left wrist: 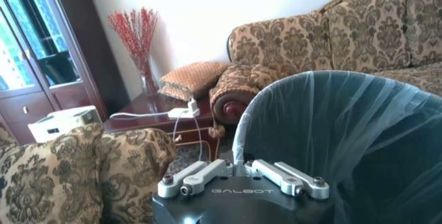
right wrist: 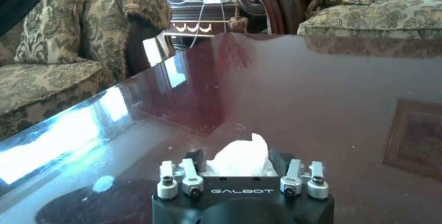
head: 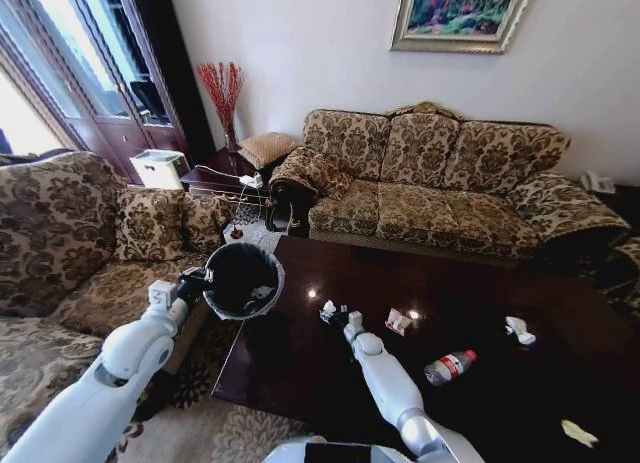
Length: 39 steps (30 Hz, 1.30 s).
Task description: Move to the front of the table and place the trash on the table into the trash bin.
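White paper wad (right wrist: 238,157) between right tool's closing fingers on desk (head: 300,353); left tool (head: 195,280) (fingertips hidden) grips trash bin (head: 243,278) rim.

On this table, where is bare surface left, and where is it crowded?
The table is bare along its sofa-side edge and near-left corner. Litter clusters mid-table: right gripper closing on a paper wad, wrapper, bottle. Left gripper holds the trash bin off the left corner.

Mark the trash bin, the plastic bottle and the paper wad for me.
trash bin (head: 243,279), head view, inside of black liner.
plastic bottle (head: 451,366), head view, red label.
paper wad (right wrist: 239,159), right wrist view, its white middle.
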Tool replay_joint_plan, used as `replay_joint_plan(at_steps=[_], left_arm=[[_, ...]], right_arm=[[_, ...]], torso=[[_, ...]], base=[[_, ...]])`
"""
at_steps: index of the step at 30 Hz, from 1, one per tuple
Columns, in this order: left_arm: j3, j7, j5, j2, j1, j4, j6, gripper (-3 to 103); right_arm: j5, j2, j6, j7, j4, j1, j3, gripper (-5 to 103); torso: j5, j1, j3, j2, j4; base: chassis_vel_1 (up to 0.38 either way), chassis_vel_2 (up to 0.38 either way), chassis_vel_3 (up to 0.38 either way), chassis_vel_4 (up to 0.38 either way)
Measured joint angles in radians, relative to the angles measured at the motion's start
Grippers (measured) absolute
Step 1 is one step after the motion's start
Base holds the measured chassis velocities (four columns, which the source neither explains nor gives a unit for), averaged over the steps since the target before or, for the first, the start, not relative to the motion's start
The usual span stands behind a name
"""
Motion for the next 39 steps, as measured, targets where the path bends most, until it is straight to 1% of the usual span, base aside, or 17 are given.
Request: replay_joint_plan(at_steps=[3,4,6,7,9,10,14,15,17,23,29,31,32,34,35,38,39], left_arm=[[0.002,0.000,-0.001,0.000,-0.001,-0.005,0.000,2],[0.002,0.000,-0.001,0.000,-0.001,-0.005,0.000,2],[0.002,0.001,-0.001,-0.001,0.000,-0.007,0.000,2],[0.002,0.001,-0.001,-0.001,0.000,-0.007,0.000,2],[0.003,0.001,-0.001,-0.001,0.000,-0.007,-0.001,2],[0.003,0.001,-0.001,-0.001,0.000,-0.007,-0.001,2],[0.005,0.002,-0.001,-0.002,-0.002,-0.007,-0.002,2],[0.005,0.002,-0.001,-0.002,-0.002,-0.007,-0.002,2],[0.005,0.004,-0.001,-0.002,-0.002,-0.008,-0.003,2],[0.005,0.005,-0.001,-0.001,-0.002,-0.008,-0.006,2],[0.005,0.011,-0.003,0.005,-0.001,-0.009,-0.016,2],[0.007,0.024,-0.004,0.009,-0.003,-0.006,-0.024,2],[0.007,0.024,-0.004,0.009,-0.003,-0.006,-0.024,2],[0.018,0.034,-0.010,0.013,-0.008,0.003,-0.031,2],[0.018,0.034,-0.010,0.013,-0.008,0.003,-0.031,2],[0.039,0.058,-0.022,0.031,-0.026,0.025,-0.035,2],[0.039,0.058,-0.022,0.031,-0.026,0.025,-0.035,2]], right_arm=[[-0.004,-0.001,0.000,-0.001,0.002,-0.007,-0.003,51],[-0.004,-0.001,0.000,-0.001,0.002,-0.007,-0.003,51],[-0.008,-0.001,0.003,-0.001,0.001,-0.011,-0.003,41],[-0.008,-0.001,0.003,-0.001,0.001,-0.011,-0.003,41],[-0.010,-0.001,0.013,-0.001,-0.006,-0.011,-0.003,30],[-0.010,-0.001,0.013,-0.001,-0.006,-0.011,-0.003,30],[-0.014,0.000,0.013,-0.001,-0.011,-0.011,0.000,8],[-0.014,0.000,0.013,-0.001,-0.011,-0.011,0.000,8],[-0.018,-0.001,0.013,0.000,-0.010,-0.014,0.002,-1],[-0.022,-0.001,0.013,0.009,0.001,-0.025,0.018,-2],[-0.001,-0.020,0.008,0.043,0.089,-0.070,0.036,-2],[0.056,-0.062,-0.009,0.074,0.215,-0.119,0.016,-2],[0.056,-0.062,-0.009,0.074,0.215,-0.119,0.016,-2],[0.103,-0.118,-0.031,0.107,0.367,-0.167,-0.009,-1],[0.103,-0.118,-0.031,0.107,0.367,-0.167,-0.009,-1],[0.171,-0.210,-0.054,0.164,0.545,-0.208,-0.059,0],[0.171,-0.210,-0.054,0.164,0.545,-0.208,-0.059,0]], torso=[[0.0000,0.000,0.000,0.000,-0.0001],[0.0000,0.000,0.000,0.000,-0.0001],[-0.0001,0.000,0.000,0.000,-0.0001],[-0.0001,0.000,0.000,0.000,-0.0001],[0.0000,0.000,0.000,0.000,0.0000],[0.0000,0.000,0.000,0.000,0.0000],[0.0000,0.000,0.000,0.000,0.0002],[0.0000,0.000,0.000,0.000,0.0002],[0.0001,0.000,0.000,0.000,0.0003],[0.0003,0.000,0.000,0.000,0.0006],[-0.0001,0.000,0.000,0.000,-0.0004],[0.0000,0.000,0.000,0.000,-0.0004],[0.0000,0.000,0.000,0.000,-0.0004],[0.0002,0.000,0.000,0.000,0.0000],[0.0002,0.000,0.000,0.000,0.0000],[0.0001,0.000,0.000,0.000,0.0006],[0.0001,0.000,0.000,0.000,0.0006]], base=[[0.000,0.000,0.000,0.000],[0.000,0.000,0.000,0.000],[0.000,0.000,0.000,0.000],[0.000,0.000,0.000,0.000],[0.000,0.000,0.000,0.000],[0.000,0.000,0.000,0.000],[0.000,0.000,0.000,0.000],[0.000,0.000,0.000,0.000],[0.000,0.000,0.000,0.000],[0.000,0.000,0.000,0.000],[0.000,0.000,0.000,0.000],[0.000,0.000,0.000,0.000],[0.000,0.000,0.000,0.000],[0.000,0.000,0.000,0.000],[0.000,0.000,0.000,0.000],[0.000,0.000,0.000,0.000],[0.000,0.000,0.000,0.000]])
